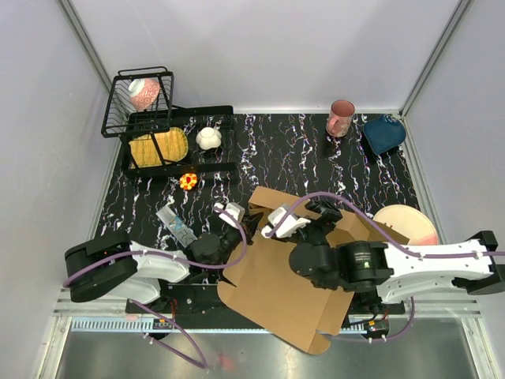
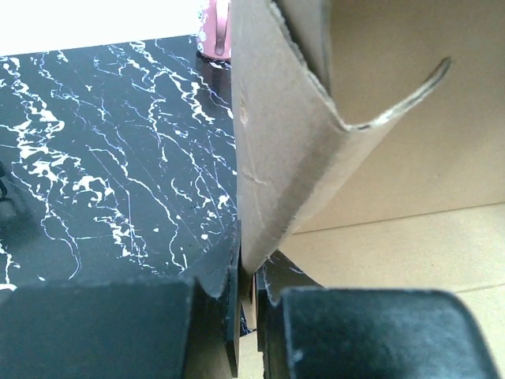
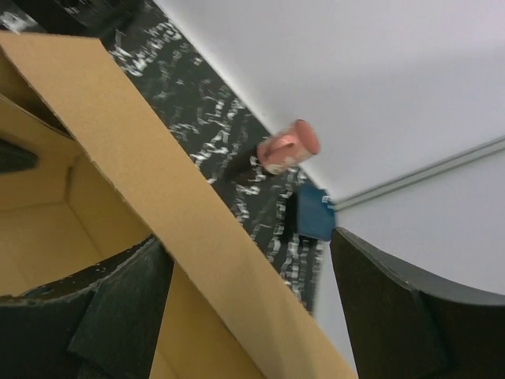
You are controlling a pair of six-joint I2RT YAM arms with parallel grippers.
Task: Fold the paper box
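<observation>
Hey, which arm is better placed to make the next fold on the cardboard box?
Probably the right. The right end effector is open with a raised panel of the paper box between its fingers, free to close and fold. The left end effector is shut on the box's edge, apparently anchoring it.

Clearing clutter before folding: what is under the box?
The black marbled table and a plate show around the box; its near corner overhangs the edge. Anything beneath the cardboard is covered.
</observation>
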